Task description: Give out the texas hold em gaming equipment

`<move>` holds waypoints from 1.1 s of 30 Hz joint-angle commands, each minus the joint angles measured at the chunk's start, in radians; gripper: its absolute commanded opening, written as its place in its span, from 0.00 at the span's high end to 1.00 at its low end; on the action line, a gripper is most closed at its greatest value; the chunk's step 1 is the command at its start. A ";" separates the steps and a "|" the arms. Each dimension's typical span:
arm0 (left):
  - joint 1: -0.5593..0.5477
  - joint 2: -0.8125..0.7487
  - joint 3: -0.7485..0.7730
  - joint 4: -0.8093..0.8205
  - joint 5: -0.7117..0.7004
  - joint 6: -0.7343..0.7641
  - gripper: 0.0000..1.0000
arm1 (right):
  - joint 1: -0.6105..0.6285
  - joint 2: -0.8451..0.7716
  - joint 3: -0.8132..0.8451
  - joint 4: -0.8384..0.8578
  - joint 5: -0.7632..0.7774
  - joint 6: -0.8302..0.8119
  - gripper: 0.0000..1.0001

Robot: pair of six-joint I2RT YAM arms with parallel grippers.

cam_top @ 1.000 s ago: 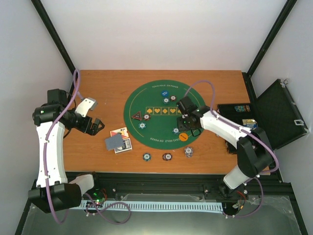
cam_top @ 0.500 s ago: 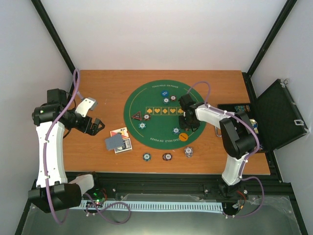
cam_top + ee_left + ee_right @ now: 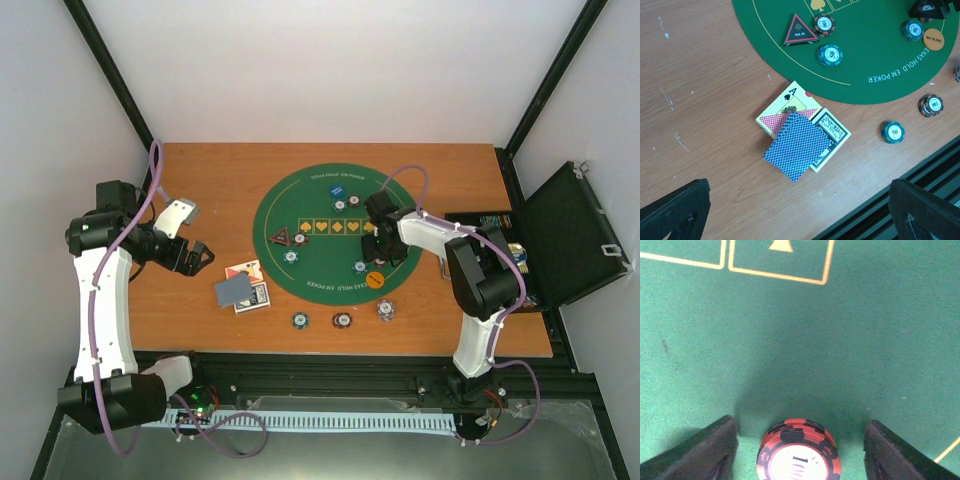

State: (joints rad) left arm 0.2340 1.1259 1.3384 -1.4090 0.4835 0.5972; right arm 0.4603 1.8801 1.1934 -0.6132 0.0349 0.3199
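Note:
My right gripper (image 3: 377, 243) is low over the green mat (image 3: 330, 285). It is open (image 3: 799, 452), with a red-black chip stack (image 3: 799, 452) standing between the fingers and touching neither. My left gripper (image 3: 192, 256) is open and empty (image 3: 800, 215) above bare wood, left of the cards. A blue-backed card (image 3: 799, 145) lies on two card boxes. On the mat are the black-red triangle marker (image 3: 799, 31), a brown chip (image 3: 824, 25), teal chips (image 3: 829, 55), an orange disc (image 3: 933, 39) and a blue disc (image 3: 339, 189).
Three chips lie on the wood near the front edge (image 3: 299, 321), (image 3: 343, 321), (image 3: 386, 310). The black case (image 3: 570, 235) stands open at the right with its tray (image 3: 490, 222) beside the mat. The black rail (image 3: 920, 170) runs along the table front.
The right arm has folded in towards the mat and its gripper has shifted slightly away from the front edge. The left arm and the cards have not moved.

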 commanded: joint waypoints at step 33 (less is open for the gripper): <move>0.006 0.028 0.061 0.013 0.066 0.000 0.00 | 0.297 -0.617 -0.453 -0.153 0.045 0.269 0.18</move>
State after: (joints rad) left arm 0.2340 1.1545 1.3617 -1.4055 0.5350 0.5964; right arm 0.7406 1.2705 0.7506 -0.7734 0.0818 0.5674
